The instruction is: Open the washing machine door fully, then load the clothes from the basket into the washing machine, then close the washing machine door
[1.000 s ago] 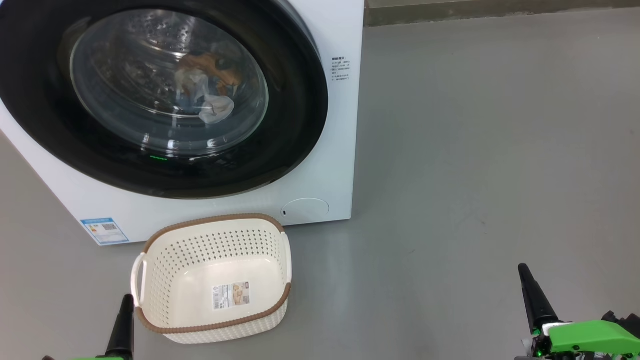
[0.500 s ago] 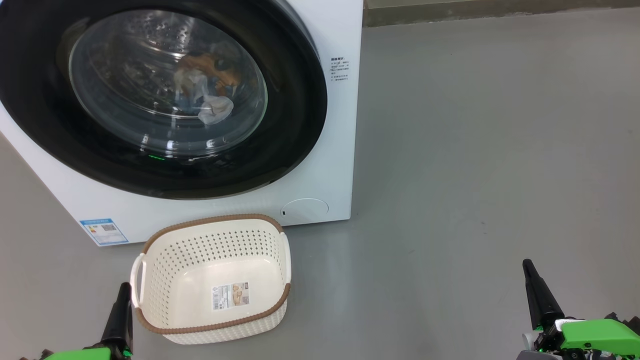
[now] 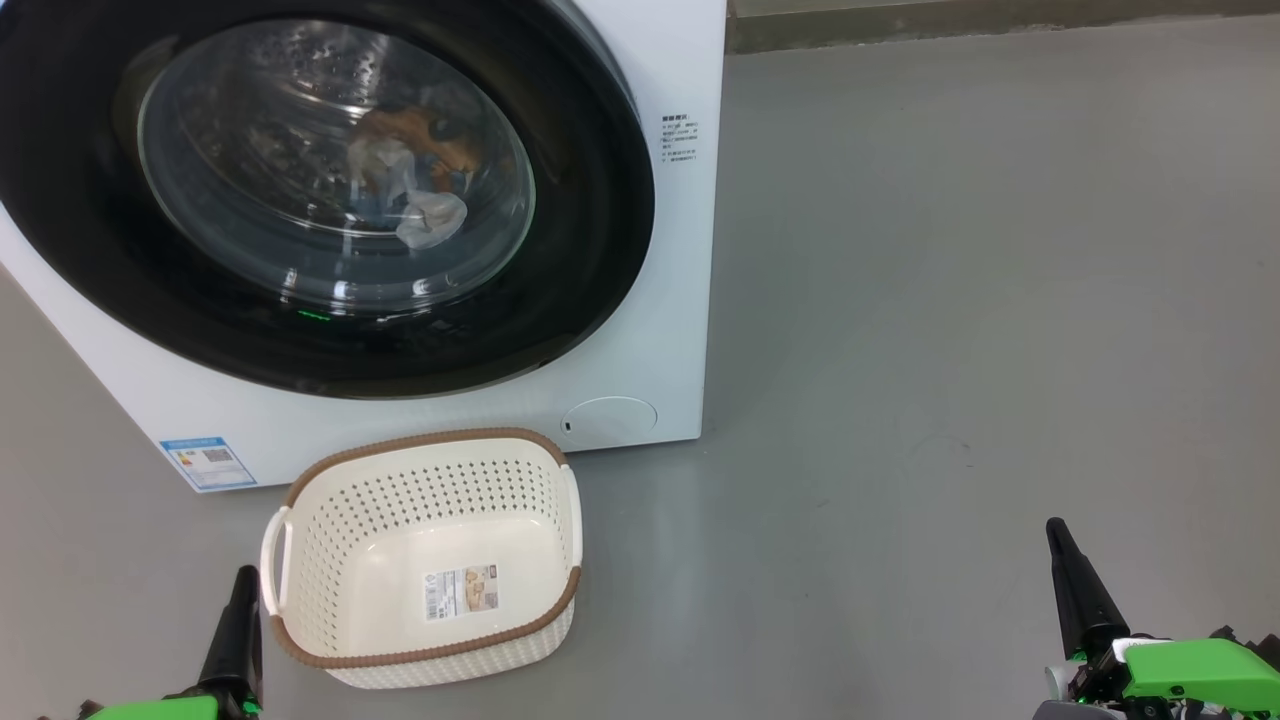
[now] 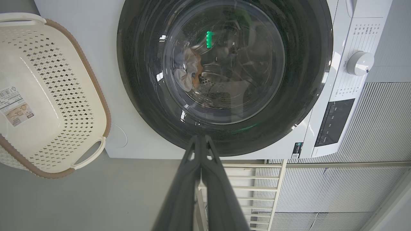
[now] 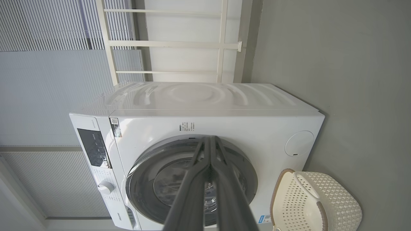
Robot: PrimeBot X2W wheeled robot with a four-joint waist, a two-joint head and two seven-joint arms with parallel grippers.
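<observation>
Beside the basket (image 3: 425,436) hangs the left gripper (image 3: 245,573) (pinched together); right gripper (image 3: 1052,526) closed, apart.

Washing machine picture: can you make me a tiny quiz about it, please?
1. Is the washing machine door open or shut?
2. True or false: the basket is empty.
3. Where are the clothes? A in the basket, B inside the washing machine, C on top of it.
Key: 1 shut; 2 true; 3 B.
</observation>
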